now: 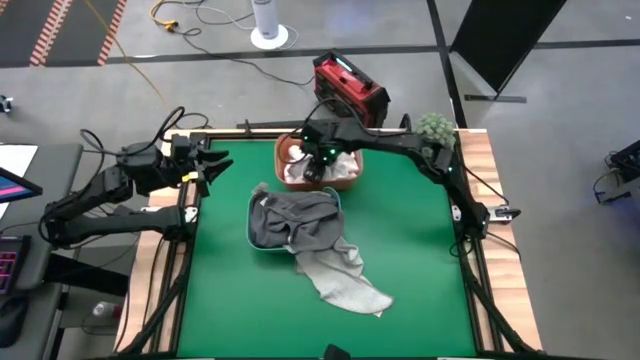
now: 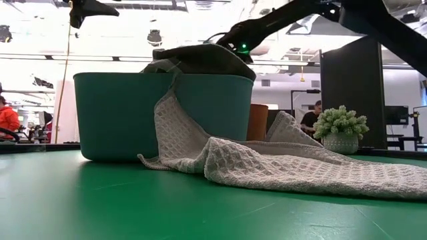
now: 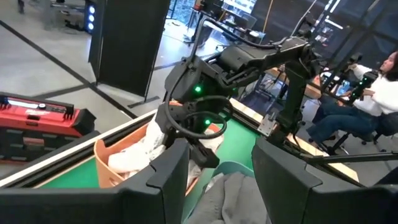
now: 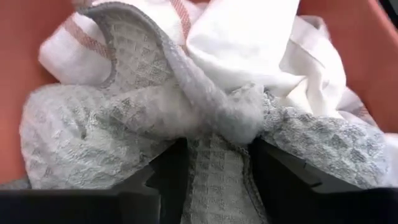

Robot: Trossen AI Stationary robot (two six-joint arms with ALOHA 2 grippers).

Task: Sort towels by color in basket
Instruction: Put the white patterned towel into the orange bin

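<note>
An orange basket (image 1: 290, 150) at the table's far middle holds white towels (image 4: 249, 37) and a pale grey waffle towel (image 4: 124, 118). My right gripper (image 1: 316, 168) reaches down into it, shut on that grey towel. Nearer, a teal basket (image 1: 262, 240) carries a dark grey towel (image 1: 300, 215) over its rim. A light grey waffle towel (image 2: 280, 163) hangs out of the teal basket, its long end lying on the table. My left gripper (image 1: 222, 165) hovers open at the table's far left corner, touching nothing. My right gripper pinches a bunched fold of the pale grey waffle towel (image 4: 217, 155) between its two fingers (image 4: 165, 177), coming from above into the orange basket. Several layers seem gathered there. The towel lies slack on the white towels, not lifted.
A red toolbox (image 1: 350, 88) sits on the floor beyond the far edge. A small potted plant (image 2: 340, 130) stands at the far right corner. People sit in the room behind (image 3: 379, 87). Bare green table (image 1: 250, 310) lies near and to both sides.
</note>
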